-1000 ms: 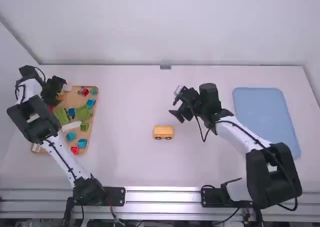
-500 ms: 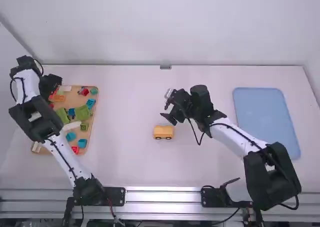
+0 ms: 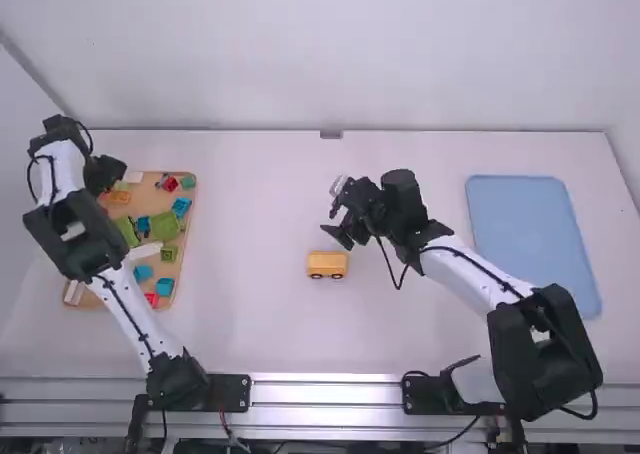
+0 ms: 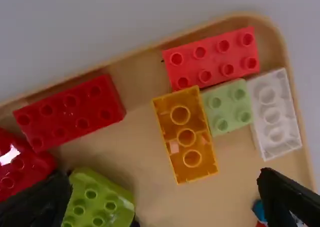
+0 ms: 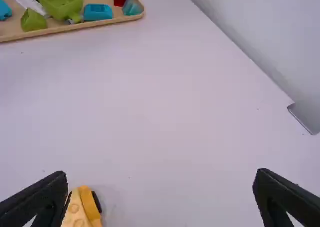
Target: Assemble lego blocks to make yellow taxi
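White surface (image 3: 255, 209), with your two arms set along its near edge. Your left arm (image 3: 125, 309) reaches over the wooden tray (image 3: 188, 236) of loose blocks; your right arm (image 3: 470, 274) extends between the blue mat (image 3: 535, 239) and the middle. Your left pincer (image 4: 165, 177) is spread and empty above the tray; your right pincer (image 5: 161, 174), likewise parted and holding nothing, is near the wheeled yellow taxi base (image 3: 327, 264).

The base stands upright on its wheels at mid-surface, studs upward, with no further block on it. Assembly is therefore judged to be at an early stage: you have a chassis, while the upper bodywork remains to be fitted.

Beneath your left pincer, a yellow-orange brick (image 4: 186, 137) lies hollow side up, beside a red brick (image 4: 215, 57) and a smaller pale green brick (image 4: 227, 107). It is the probable next part; you would need to turn it over before seating it, and its close neighbours could obstruct your grasp.
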{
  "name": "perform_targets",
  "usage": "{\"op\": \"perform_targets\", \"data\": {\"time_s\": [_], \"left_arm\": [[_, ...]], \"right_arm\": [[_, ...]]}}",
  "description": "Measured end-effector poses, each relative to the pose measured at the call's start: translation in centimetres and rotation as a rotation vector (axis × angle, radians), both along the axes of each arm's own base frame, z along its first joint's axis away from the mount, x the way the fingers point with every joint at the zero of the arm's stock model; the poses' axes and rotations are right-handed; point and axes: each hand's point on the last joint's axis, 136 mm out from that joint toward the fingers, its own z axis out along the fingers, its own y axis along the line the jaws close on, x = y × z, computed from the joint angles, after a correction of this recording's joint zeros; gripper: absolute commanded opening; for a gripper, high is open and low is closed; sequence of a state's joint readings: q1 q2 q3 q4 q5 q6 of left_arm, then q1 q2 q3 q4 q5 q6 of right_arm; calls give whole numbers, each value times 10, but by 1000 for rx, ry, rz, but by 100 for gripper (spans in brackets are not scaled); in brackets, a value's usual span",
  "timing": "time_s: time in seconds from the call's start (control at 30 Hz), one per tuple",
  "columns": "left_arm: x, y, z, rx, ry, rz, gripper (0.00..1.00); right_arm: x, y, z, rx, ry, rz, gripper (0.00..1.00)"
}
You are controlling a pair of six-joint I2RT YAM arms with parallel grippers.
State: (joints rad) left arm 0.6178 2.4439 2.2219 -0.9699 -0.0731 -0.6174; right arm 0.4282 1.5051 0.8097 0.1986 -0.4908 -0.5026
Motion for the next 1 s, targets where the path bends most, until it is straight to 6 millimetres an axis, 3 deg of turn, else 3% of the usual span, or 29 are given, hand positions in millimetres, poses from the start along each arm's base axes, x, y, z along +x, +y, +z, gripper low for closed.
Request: {"op": "perform_targets", "data": {"time_s": [0.4, 0.73, 1.0], "left_arm": [[9, 5, -3, 21, -25, -13, 98], [6, 0, -29, -11, 19, -20, 97], [6, -1, -33, -14, 24, -21, 86]], "right_arm": [[0, 0, 0, 1, 2, -1, 99], [-1, 0, -2, -2, 11, -1, 98], [-4, -2, -6, -13, 34, -2, 99]]}}
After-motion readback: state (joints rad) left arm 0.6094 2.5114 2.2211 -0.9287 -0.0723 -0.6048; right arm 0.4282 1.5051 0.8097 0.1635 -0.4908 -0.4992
